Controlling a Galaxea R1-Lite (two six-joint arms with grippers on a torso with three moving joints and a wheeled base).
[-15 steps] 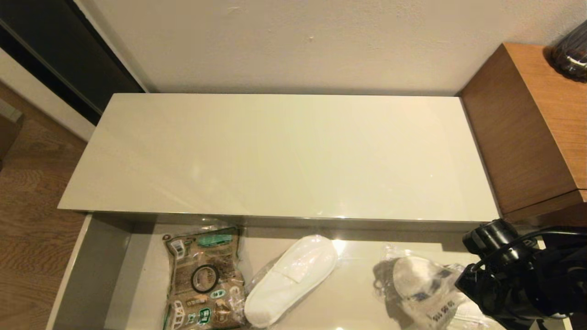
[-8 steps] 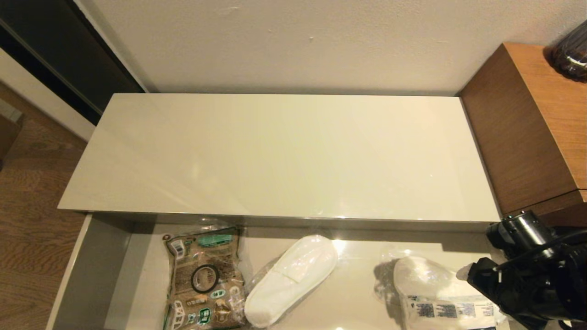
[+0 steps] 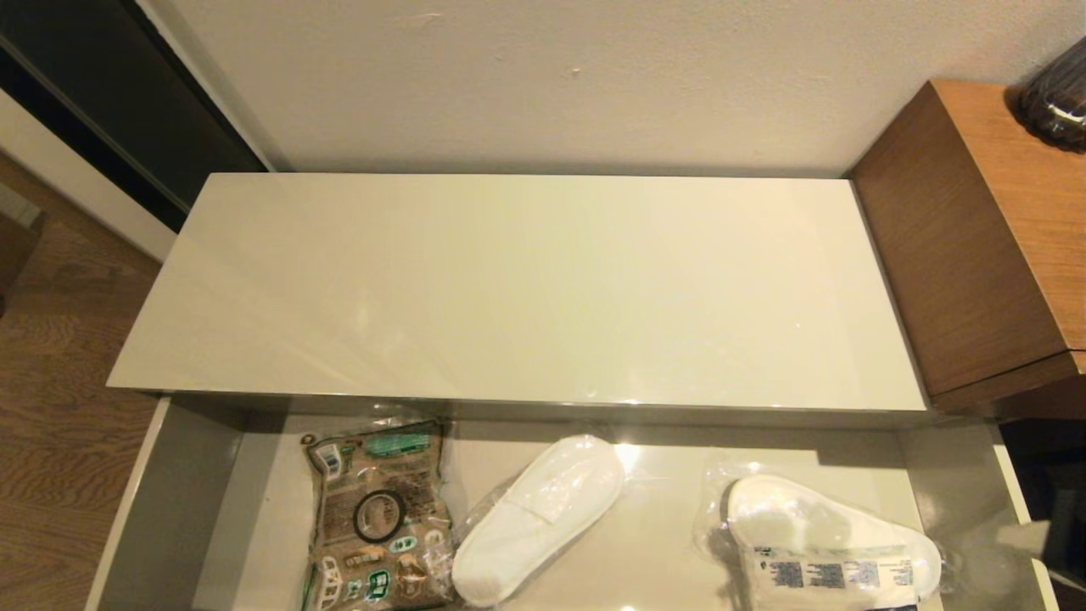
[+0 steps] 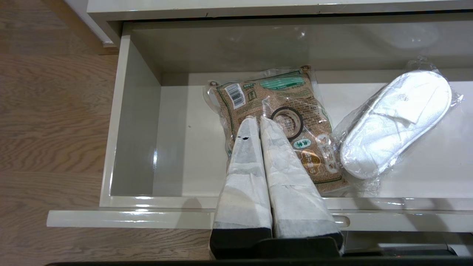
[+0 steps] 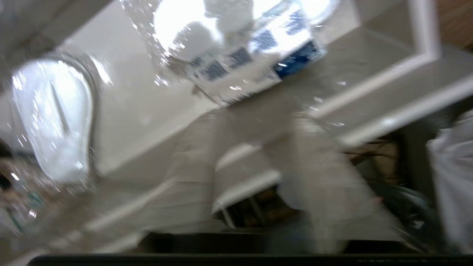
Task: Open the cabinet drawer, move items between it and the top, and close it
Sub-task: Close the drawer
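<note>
The cabinet drawer [image 3: 170, 501] stands pulled out below the bare cream top [image 3: 526, 288]. In it a black tape roll [image 3: 357, 516] lies on a brown bag. A plastic-wrapped white slipper [image 3: 534, 518] lies mid-drawer. A second wrapped slipper [image 3: 797, 513] lies at the right, with the white, blue-printed packet [image 3: 831, 577] resting on it. My left gripper [image 4: 255, 120] hovers shut over the drawer's front, tips near the tape roll [image 4: 300, 125], holding nothing. My right gripper [image 5: 255, 118] is open near the drawer's front right corner, away from the packet [image 5: 251, 62]. Only the right gripper's tips show in the head view.
The brown printed bag [image 3: 382, 458] lies in the drawer's left half. A taller brown wooden unit [image 3: 976, 238] with a dark object [image 3: 1056, 98] on top adjoins the cabinet's right end. Wood floor lies to the left, a wall behind.
My right arm has lifted up and mostly out of the head view. The packet it was over now lies flat on the right slipper.
</note>
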